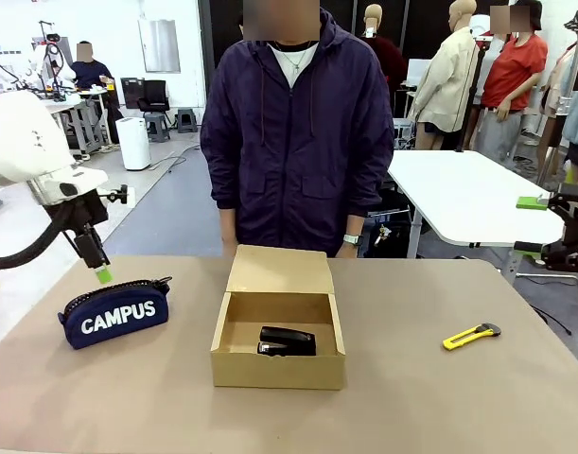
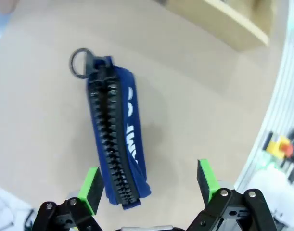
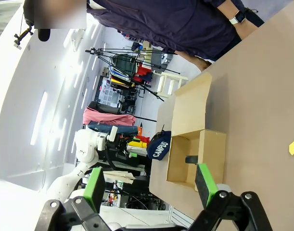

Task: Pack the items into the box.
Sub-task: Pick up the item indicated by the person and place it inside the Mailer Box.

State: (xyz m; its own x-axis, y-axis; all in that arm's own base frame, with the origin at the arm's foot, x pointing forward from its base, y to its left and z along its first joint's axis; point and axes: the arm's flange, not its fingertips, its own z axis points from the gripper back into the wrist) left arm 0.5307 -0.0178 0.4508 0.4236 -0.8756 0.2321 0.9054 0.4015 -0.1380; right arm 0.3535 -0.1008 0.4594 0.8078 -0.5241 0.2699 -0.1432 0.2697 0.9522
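a tan table (image 1: 411, 397) stood in a busy workshop, with a person (image 1: 296, 123) in a dark jacket standing at its far edge. the box (image 1: 277, 371) sat open mid-table, flap raised toward the person, and the black stapler (image 1: 288, 341) already lay on its floor near the front wall. the navy pouch (image 1: 115, 314) lettered "campus" rested on the table well left of the box, zip uppermost; the yellow-and-black utility knife (image 1: 471, 335) lay on the bare table to the box's right.

the left gripper (image 2: 147, 185) hung above the pouch, its fingers spread wide and gripping nothing. in the left wrist view the pouch ran lengthways away from the camera, so the jaws faced across its narrow width, but only its near end lay between them, closer to one pad than the other. the right gripper (image 3: 149, 185) was held up at the table's right side, equally wide open and empty, facing the box.

one item looked packed and two remained; the step in hand seemed to be the approach to the pouch. the next move likely called for shifting toward the pouch's middle, centring the zip ridge between the pads, then descending and closing gently, since the soft fabric would probably sag at both ends when lifted. the stapler took up part of the box floor, so the pouch would need the room behind it.
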